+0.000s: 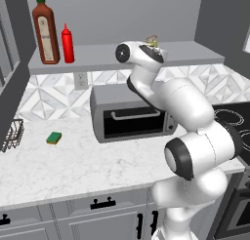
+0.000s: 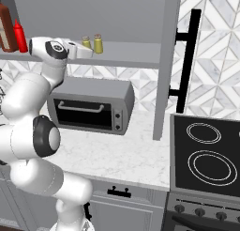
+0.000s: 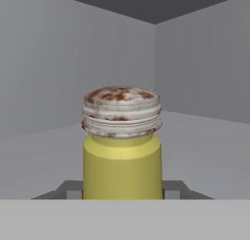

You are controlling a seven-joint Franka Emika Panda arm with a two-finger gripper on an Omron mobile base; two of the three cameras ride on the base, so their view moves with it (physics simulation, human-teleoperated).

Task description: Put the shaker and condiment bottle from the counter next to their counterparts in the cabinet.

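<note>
Here the gripper has its jaws clamped on the shaker, upright on the cabinet shelf.

Even, soft rendered light; sharp, no glare.

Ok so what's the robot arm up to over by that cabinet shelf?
The arm is reaching into the grey wall cabinet, with its gripper at the shelf, closed around a small yellow-olive shaker. A second look-alike shaker stands right beside it on the shelf. Further left on the same shelf, the red squeeze bottle already stands next to the tall brown sauce bottle. So the bottle is placed, and the shaker looks close to being set down.
</note>
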